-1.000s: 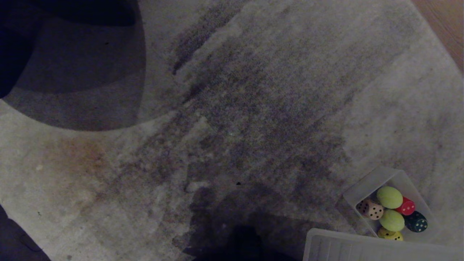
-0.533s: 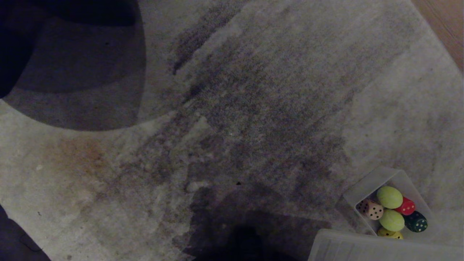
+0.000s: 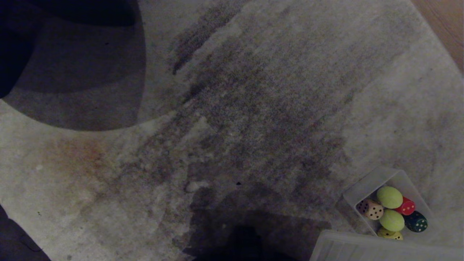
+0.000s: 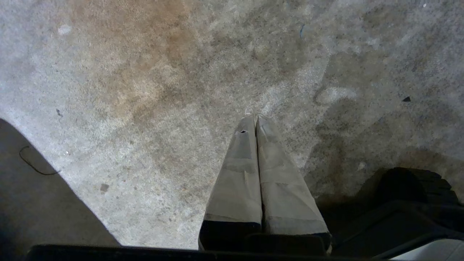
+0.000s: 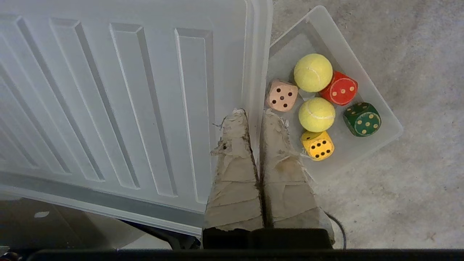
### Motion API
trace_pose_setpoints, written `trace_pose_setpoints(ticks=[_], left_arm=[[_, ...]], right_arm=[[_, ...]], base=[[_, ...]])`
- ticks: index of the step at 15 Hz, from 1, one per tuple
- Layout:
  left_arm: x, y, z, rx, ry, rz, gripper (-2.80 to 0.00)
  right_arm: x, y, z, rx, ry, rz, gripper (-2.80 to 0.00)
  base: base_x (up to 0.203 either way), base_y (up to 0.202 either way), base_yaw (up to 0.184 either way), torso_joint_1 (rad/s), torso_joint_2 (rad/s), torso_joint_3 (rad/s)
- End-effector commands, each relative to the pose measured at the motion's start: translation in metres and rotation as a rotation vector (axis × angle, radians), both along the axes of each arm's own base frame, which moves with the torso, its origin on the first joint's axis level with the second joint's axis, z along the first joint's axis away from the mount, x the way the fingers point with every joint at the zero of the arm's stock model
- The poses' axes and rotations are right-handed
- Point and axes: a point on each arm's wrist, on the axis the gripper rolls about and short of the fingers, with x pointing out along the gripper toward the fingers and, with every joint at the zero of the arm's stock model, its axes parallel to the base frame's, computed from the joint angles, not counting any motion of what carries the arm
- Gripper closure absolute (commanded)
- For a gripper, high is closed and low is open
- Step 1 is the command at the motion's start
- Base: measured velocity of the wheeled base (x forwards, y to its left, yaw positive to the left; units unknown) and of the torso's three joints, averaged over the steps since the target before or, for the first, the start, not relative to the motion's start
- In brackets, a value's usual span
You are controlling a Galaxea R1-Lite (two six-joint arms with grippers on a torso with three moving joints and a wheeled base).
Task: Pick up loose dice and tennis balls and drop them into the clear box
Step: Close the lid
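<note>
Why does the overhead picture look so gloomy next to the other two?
Head view: dim and grainy, with dark shadows across the carpet. Right wrist view: evenly lit, dice and tennis balls crisp in the clear box. Left wrist view: bright, one corner shadowed.

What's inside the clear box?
The clear box holds two tennis balls and four dice: tan, red, dark green, yellow. The box's base under them is only partly covered.

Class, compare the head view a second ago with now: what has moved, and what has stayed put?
The ribbed lid has slid slightly right and down along the picture's bottom edge. The clear box, its dice and tennis balls have not moved.
</note>
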Motion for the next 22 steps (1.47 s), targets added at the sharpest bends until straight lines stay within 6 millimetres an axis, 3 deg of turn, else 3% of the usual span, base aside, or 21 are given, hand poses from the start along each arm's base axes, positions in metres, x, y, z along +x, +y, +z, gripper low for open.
trace_pose_setpoints(ticks=[1,7,18,22], left_arm=[[0.0002,0.0,-0.0002,-0.001,0.001,0.0,0.0],[0.0002,0.0,-0.0002,-0.01,0.001,0.002,0.0],[0.0002,0.0001,-0.0004,-0.01,0.002,0.001,0.0],[0.0002,0.0,-0.0004,-0.005,0.002,-0.002,0.0]], right_arm=[[0.0002,0.0,-0.0001,0.0,0.005,0.001,0.0],[0.0002,0.0,-0.0001,-0.001,0.005,0.002,0.0],[0.0002,0.0,-0.0001,-0.002,0.005,0.001,0.0],[0.0002,0.0,-0.0001,0.0,0.005,0.001,0.0]], base=[[0.0,0.0,0.0,0.0,0.0,0.0],[-0.013,0.0,0.001,0.0,0.0,0.001],[-0.178,0.0,-0.001,0.002,0.0,0.002],[-0.022,0.0,0.001,0.001,0.0,-0.001]])
